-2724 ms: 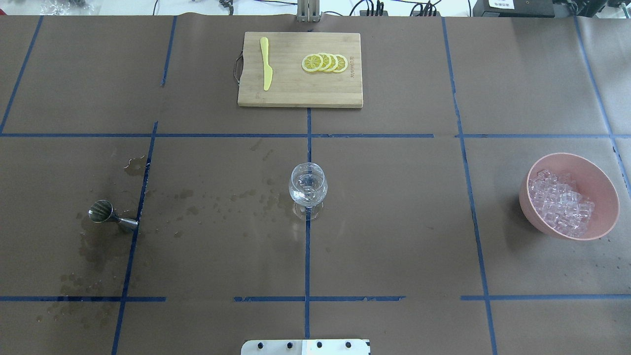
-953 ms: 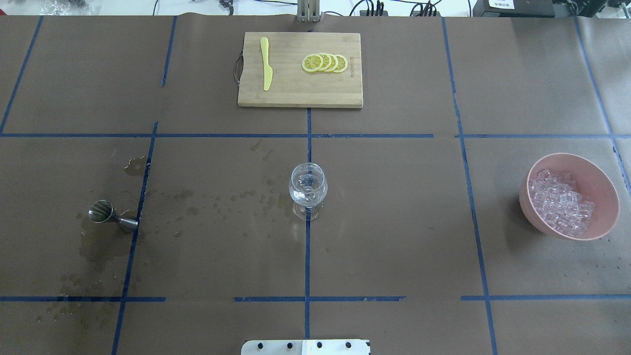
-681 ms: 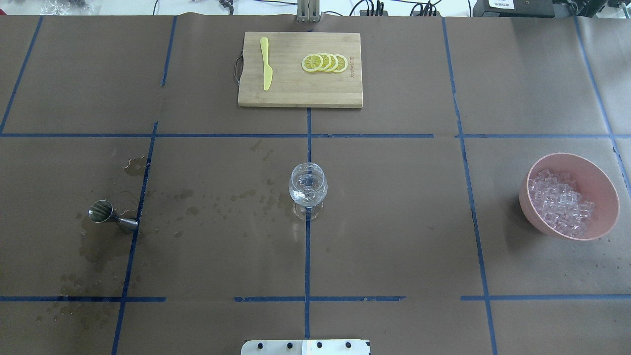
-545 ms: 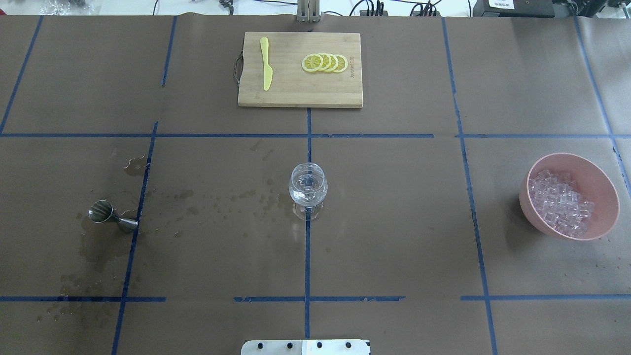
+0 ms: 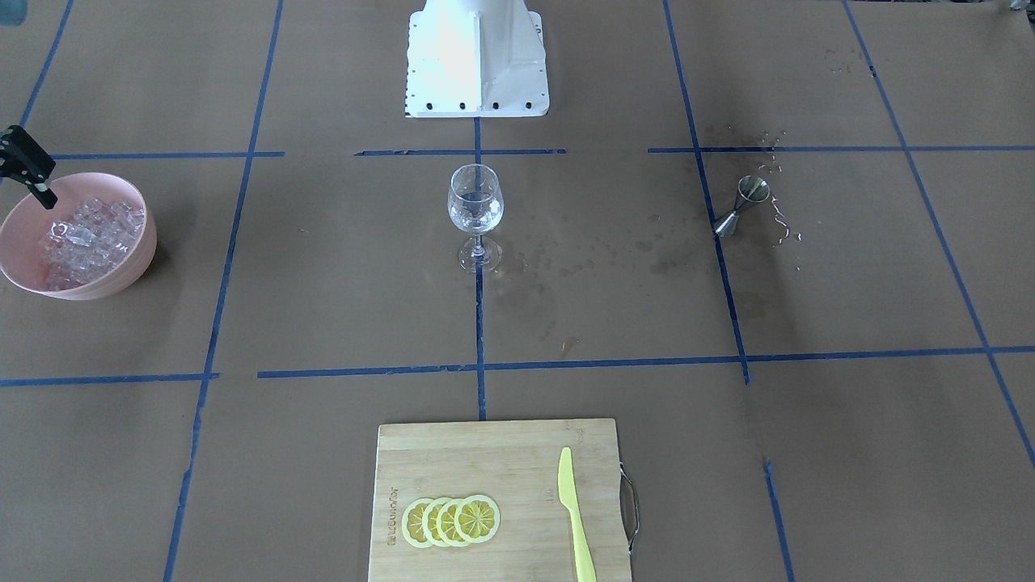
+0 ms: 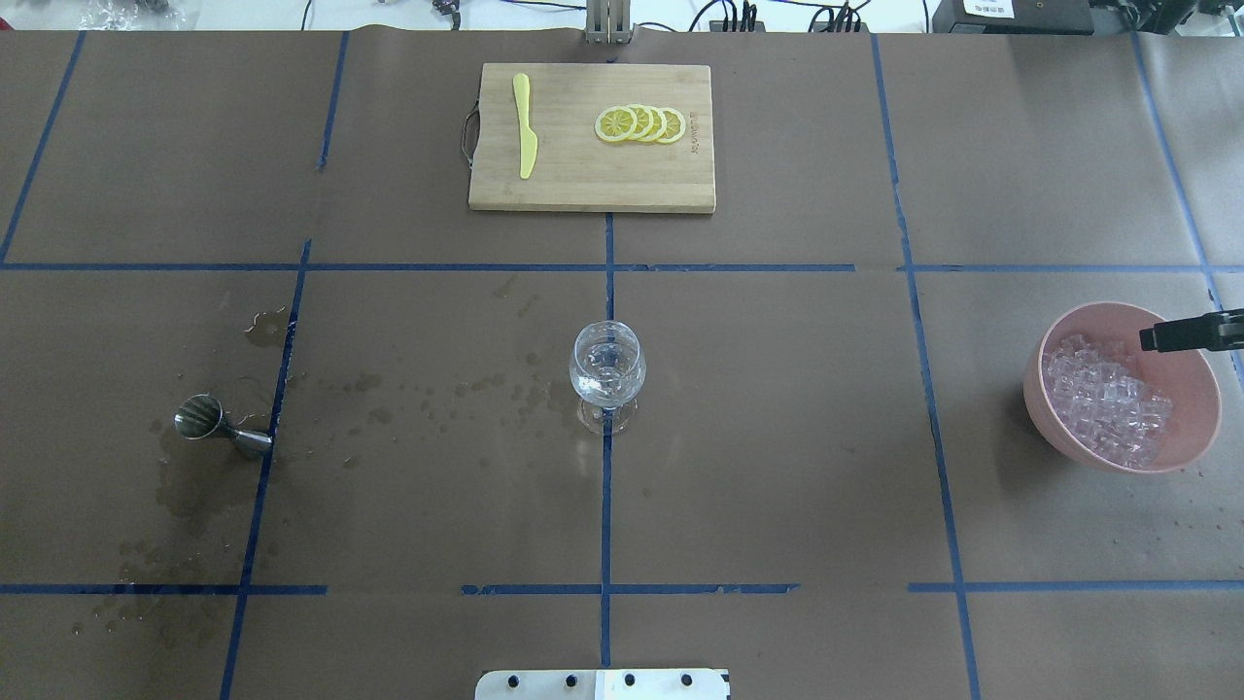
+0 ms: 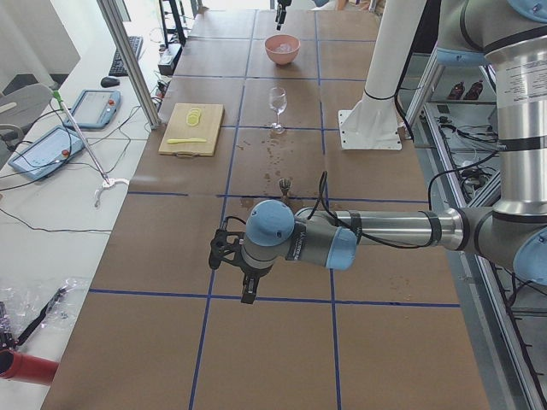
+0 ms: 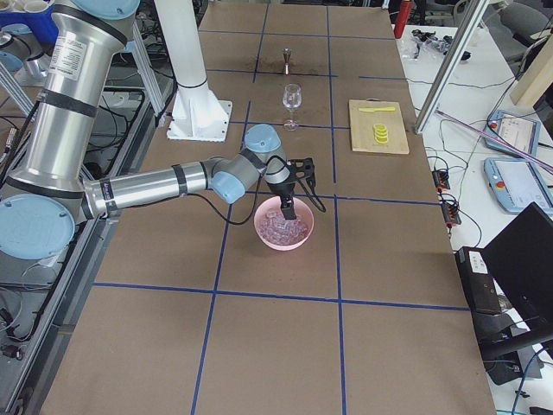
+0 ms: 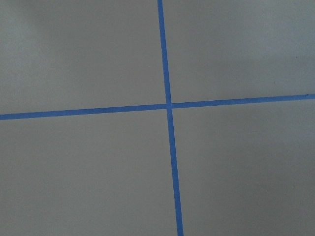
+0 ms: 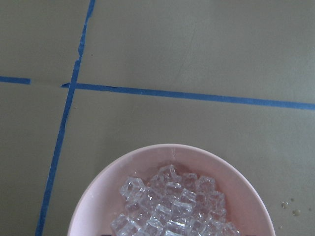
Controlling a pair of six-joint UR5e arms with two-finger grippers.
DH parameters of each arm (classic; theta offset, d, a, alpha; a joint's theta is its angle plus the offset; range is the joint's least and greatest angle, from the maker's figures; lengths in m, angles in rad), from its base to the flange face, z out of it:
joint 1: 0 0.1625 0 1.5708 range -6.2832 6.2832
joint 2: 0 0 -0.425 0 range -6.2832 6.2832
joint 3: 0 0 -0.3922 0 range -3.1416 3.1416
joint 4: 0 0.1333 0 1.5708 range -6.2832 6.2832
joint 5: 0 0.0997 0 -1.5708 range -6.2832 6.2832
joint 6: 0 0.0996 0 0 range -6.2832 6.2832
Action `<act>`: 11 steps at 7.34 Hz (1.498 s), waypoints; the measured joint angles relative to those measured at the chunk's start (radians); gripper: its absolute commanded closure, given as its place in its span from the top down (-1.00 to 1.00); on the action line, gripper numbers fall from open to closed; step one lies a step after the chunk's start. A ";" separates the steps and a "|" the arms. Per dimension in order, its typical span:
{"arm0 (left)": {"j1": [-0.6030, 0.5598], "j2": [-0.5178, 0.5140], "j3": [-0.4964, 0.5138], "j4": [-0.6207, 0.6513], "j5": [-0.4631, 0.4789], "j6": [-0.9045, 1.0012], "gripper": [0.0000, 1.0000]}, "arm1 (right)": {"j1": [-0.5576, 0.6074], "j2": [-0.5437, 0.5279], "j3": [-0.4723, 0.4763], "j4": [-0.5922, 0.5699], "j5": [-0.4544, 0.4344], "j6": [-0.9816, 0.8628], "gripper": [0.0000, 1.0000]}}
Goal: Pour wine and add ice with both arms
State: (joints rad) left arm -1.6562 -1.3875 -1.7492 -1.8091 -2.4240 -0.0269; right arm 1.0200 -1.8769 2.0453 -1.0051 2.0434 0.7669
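Black-fingered right gripper [image 6: 1157, 337] has just entered at the overhead view's right edge, above the upper right rim of the round pink bowl [image 6: 1038, 403] heaped with clear glassy ice cubes [image 6: 1103, 413], so the ice step looks begun. In the front view, at upper left, its tip hangs over the heap; its spread is unclear and no cube shows in it. The right-wrist view shows glinting cubes at bottom centre. In the left-side view the left gripper [image 7: 246, 289] hangs over brown paper at centre; its opening cannot be told.
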 measured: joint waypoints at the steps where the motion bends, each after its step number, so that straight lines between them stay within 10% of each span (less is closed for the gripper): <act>1: 0.000 0.001 0.000 -0.004 -0.001 0.000 1.00 | -0.057 -0.009 -0.013 0.014 -0.038 0.047 0.61; 11: 0.001 0.002 0.005 -0.007 -0.001 0.002 1.00 | -0.215 -0.001 -0.088 0.023 -0.184 0.092 -0.10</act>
State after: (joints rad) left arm -1.6552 -1.3852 -1.7442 -1.8162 -2.4252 -0.0251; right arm 0.8054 -1.8781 1.9572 -0.9818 1.8595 0.8593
